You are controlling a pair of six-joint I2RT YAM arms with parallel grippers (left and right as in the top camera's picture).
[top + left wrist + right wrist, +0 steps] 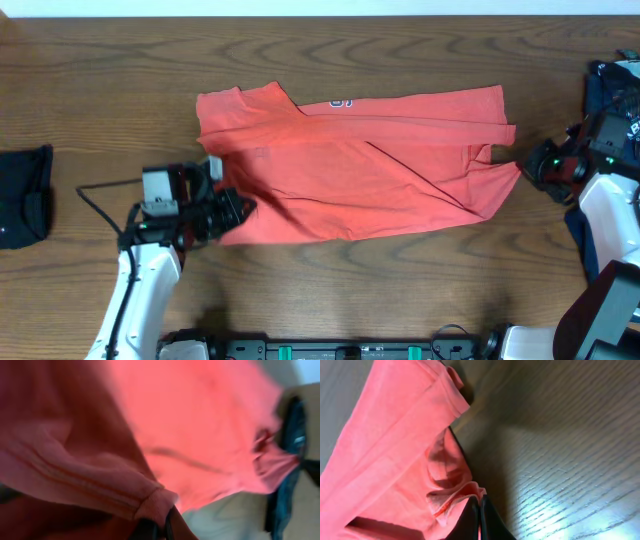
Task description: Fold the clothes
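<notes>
Since T-shirt [350, 165] looked limp, light: left gripper [233, 211] pinched hem corner; right gripper [529, 166] clenched opposite edge; hems likely best holds

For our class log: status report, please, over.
Left gripper shut on coral-red T-shirt; right gripper likewise, opposite end. Shirt part-folded. Black garment, navy shirt lie apart.

We can't read any text here. Coral-red T-shirt [350, 170], far edge: a bit of white/navy lettering [342, 103], too small & cut off to read.
</notes>
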